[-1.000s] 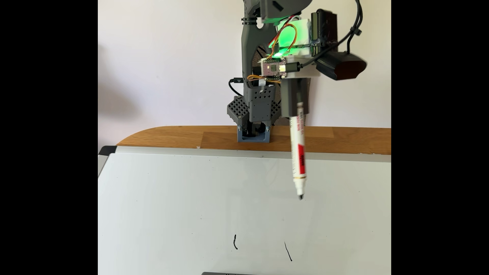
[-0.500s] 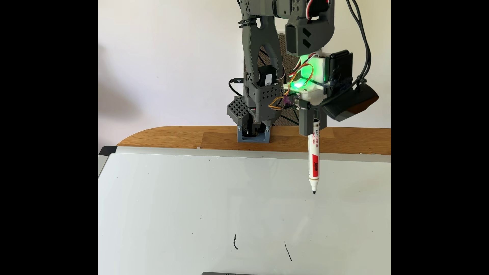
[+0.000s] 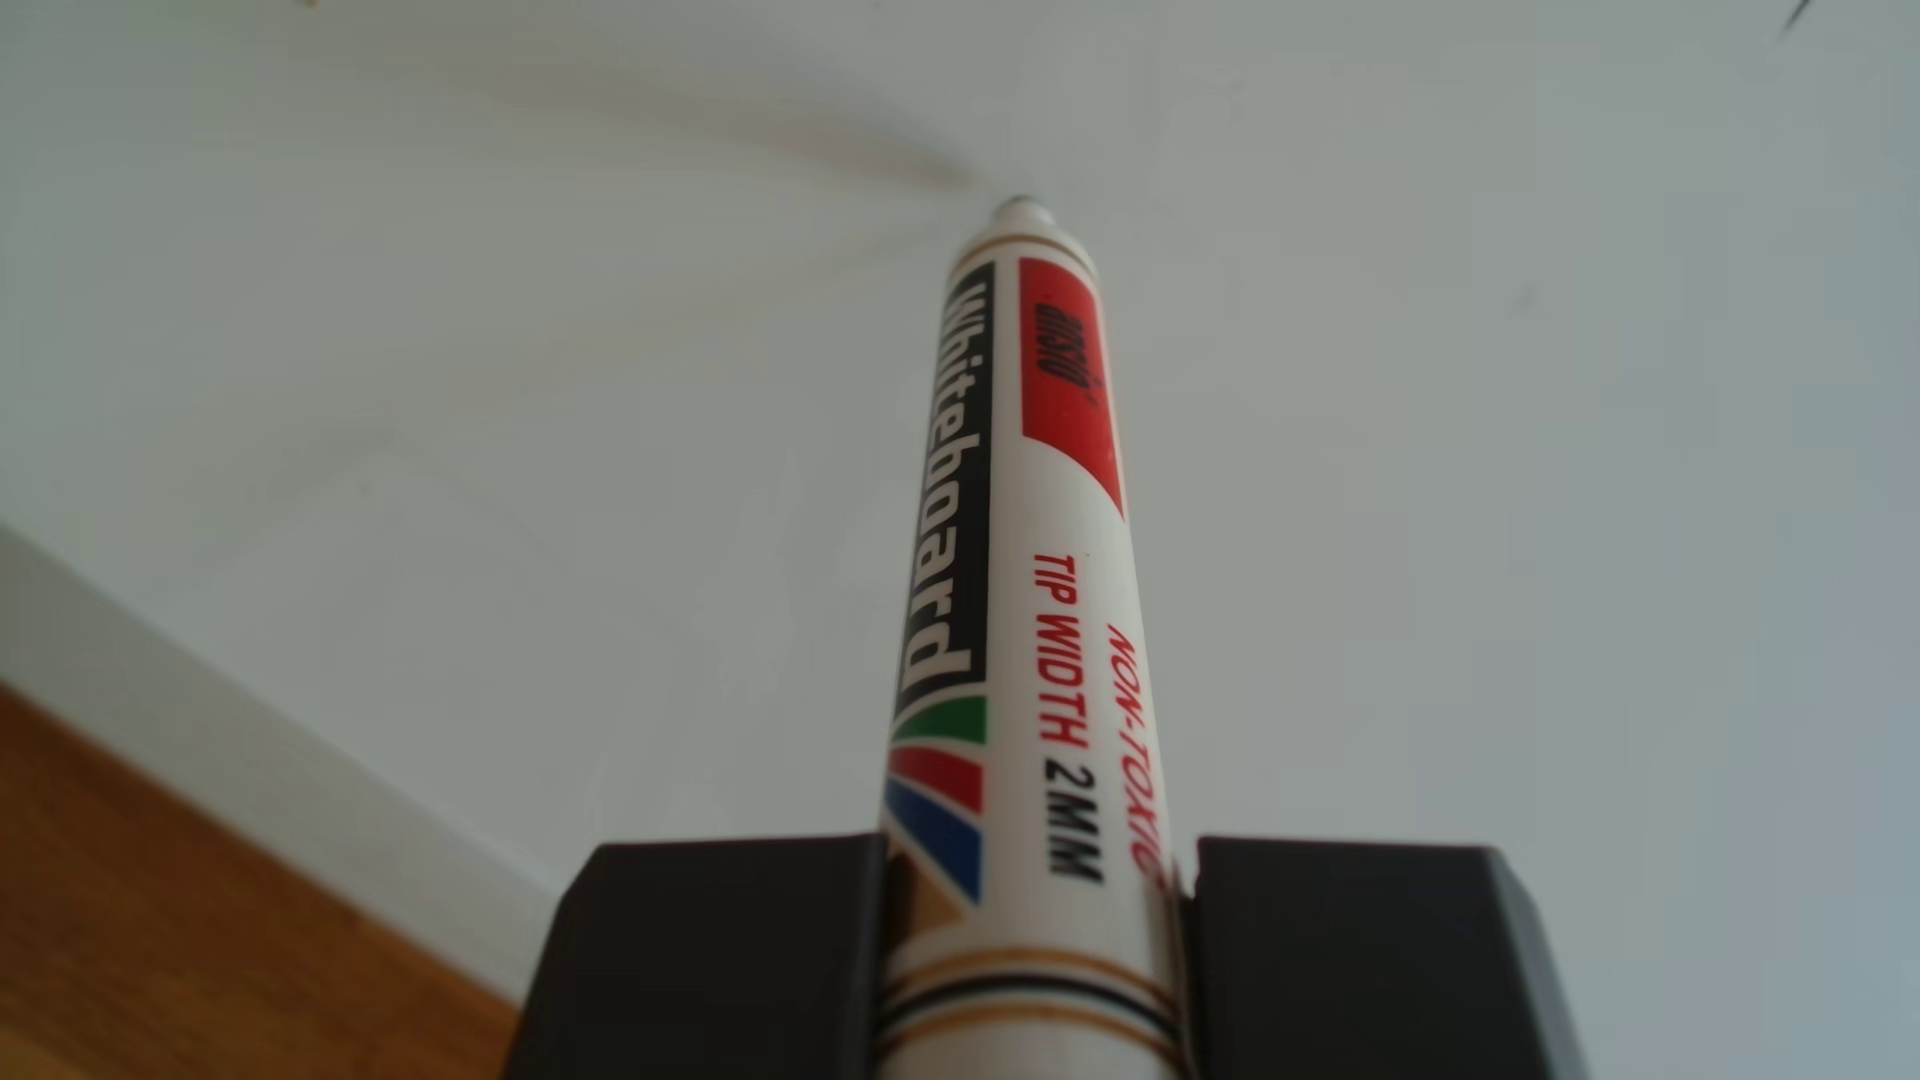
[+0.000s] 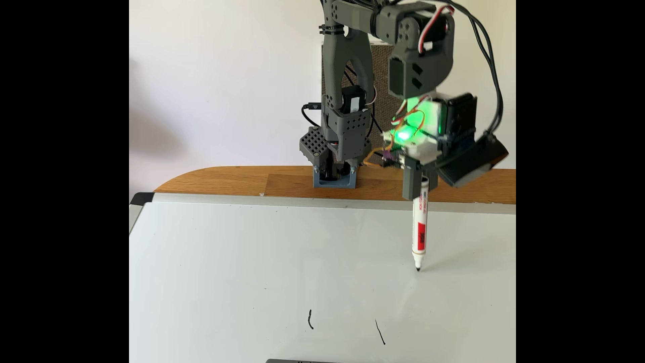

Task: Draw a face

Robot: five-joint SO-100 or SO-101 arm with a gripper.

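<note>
Fixed view: the grey arm (image 4: 343, 87) rises from its base at the back edge of the wooden table (image 4: 227, 181) and bends forward over the whiteboard (image 4: 244, 251), which lies flat on the table with its grey frame along the back and a black corner cap at the back left. The gripper (image 4: 419, 185) points down near the board's back right part, clenched on a white whiteboard marker (image 4: 420, 230) held nearly upright; the black tip meets, or all but meets, the board surface — contact cannot be settled from this angle. The face so far consists of two short dark strokes near the front edge: a curved one (image 4: 310, 319) left of centre and a thinner slanted one (image 4: 380, 332) to its right, both well apart from the marker tip. A green light glows on the white housing above the gripper, cables loop down at the right, and a plain pale wall stands behind. Other view — looking along the marker (image 3: 1023, 582) from the gripper (image 3: 1039, 935): two dark jaw blocks flank the barrel on either side, and the printing "Whiteboard", "TIP WIDTH 2MM" and a red label are legible, detail lost in the fixed view. Beyond the tip lies the pale board (image 3: 1507, 519), with its frame and a wedge of wood at lower left.
</note>
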